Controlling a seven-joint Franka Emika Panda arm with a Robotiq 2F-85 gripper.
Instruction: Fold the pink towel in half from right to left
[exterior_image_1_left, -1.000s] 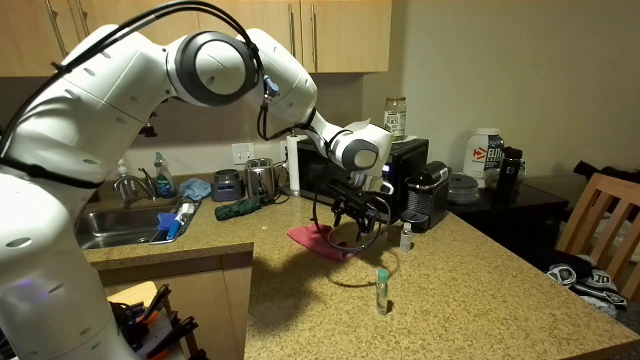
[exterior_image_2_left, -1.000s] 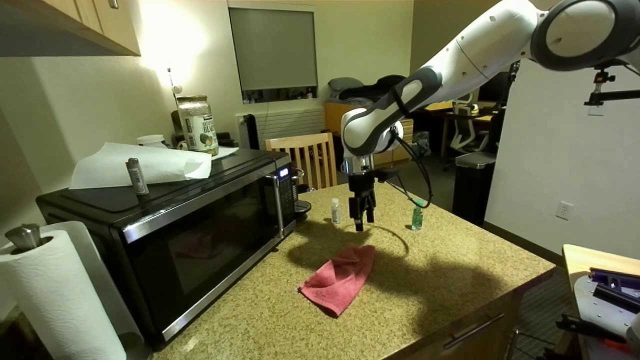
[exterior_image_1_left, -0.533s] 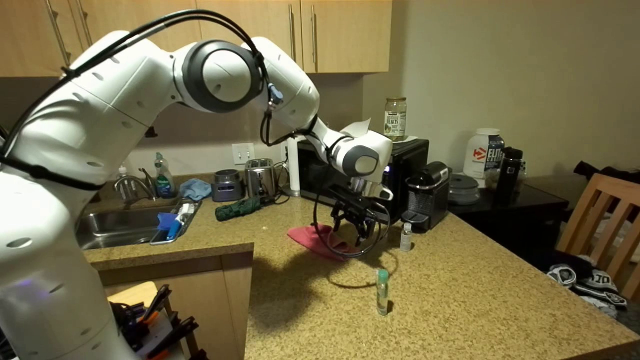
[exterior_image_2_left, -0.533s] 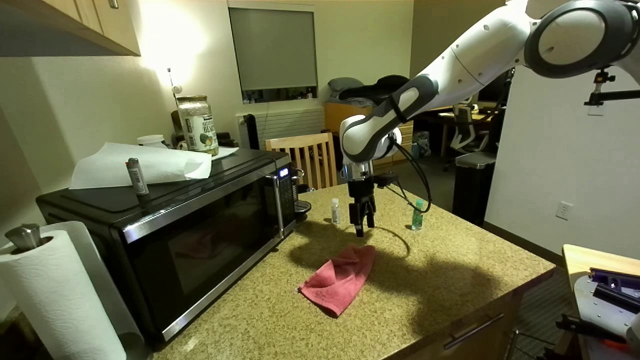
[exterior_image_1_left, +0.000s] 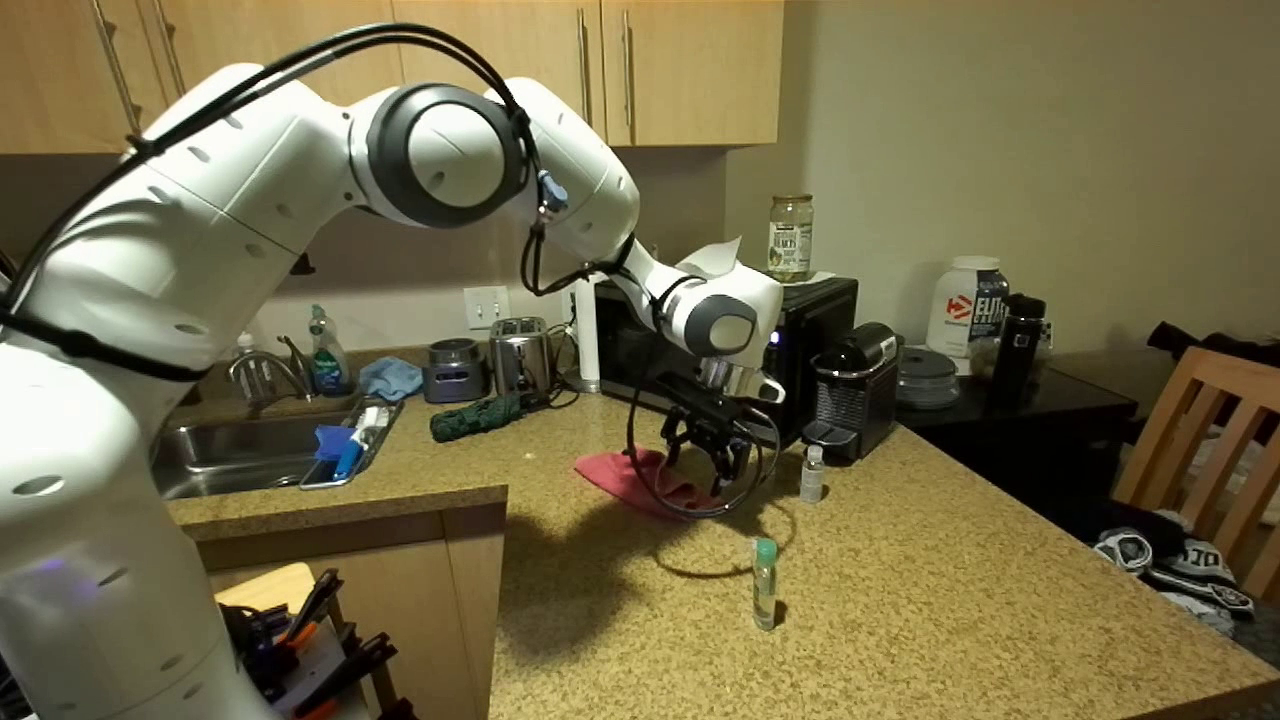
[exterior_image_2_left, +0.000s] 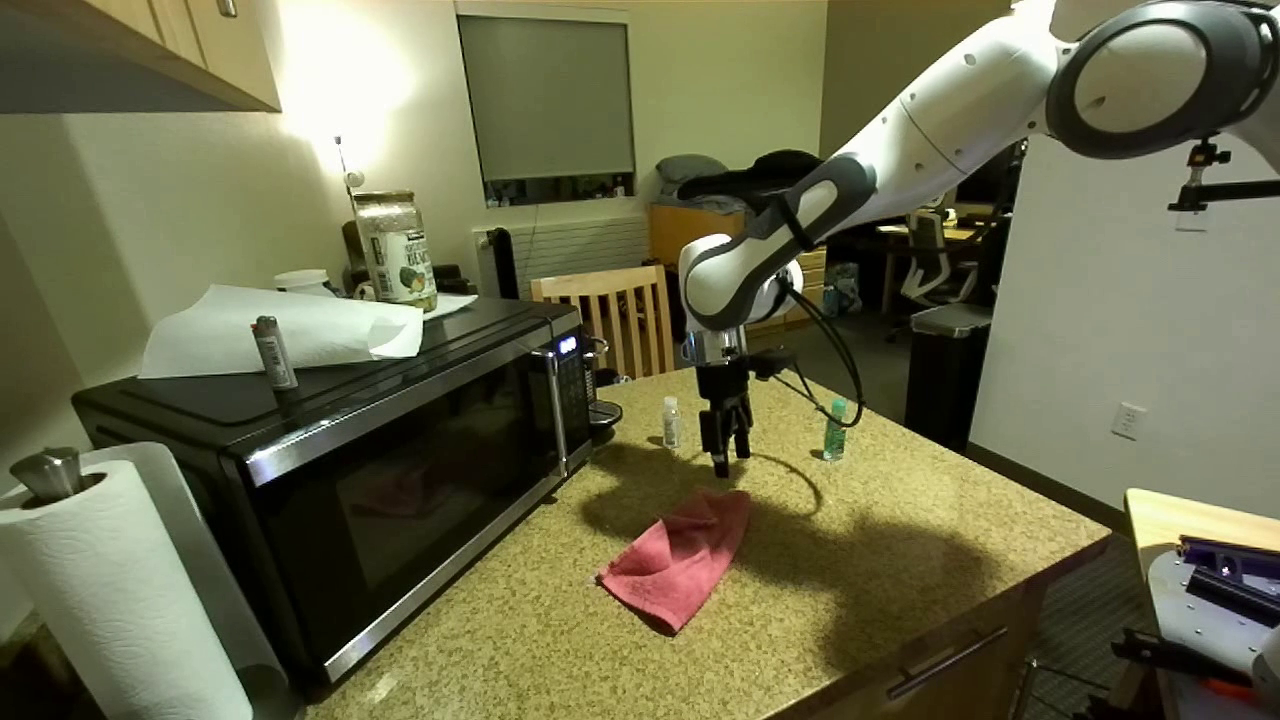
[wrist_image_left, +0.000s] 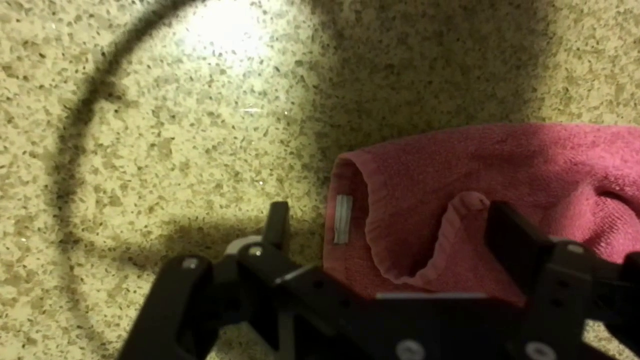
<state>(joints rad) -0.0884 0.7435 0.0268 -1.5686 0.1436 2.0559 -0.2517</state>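
Observation:
The pink towel (exterior_image_2_left: 668, 572) lies rumpled on the counter in front of the microwave. Its near part is partly covered by the arm's cable in an exterior view (exterior_image_1_left: 622, 478). In the wrist view the towel (wrist_image_left: 505, 155) has a curled hem and a pale tag (wrist_image_left: 343, 219) at its left end. My gripper (exterior_image_2_left: 732, 462) hangs pointing down, above the counter by the towel's far end. Seen from the wrist, the gripper (wrist_image_left: 386, 206) is wide open, one finger (wrist_image_left: 276, 225) over bare counter, the opposite one over the towel. Nothing is held.
A black microwave (exterior_image_2_left: 420, 480) borders the towel. A small clear bottle (exterior_image_2_left: 671, 422) and a green-capped bottle (exterior_image_2_left: 835, 430) stand on the counter near the gripper. A coffee machine (exterior_image_1_left: 852, 390) sits beside the microwave. A cable loop (exterior_image_1_left: 632, 420) hangs around the gripper.
The gripper has come down a little toward the counter, mostly in the first half second, with its jaws staying apart. The towel has not moved.

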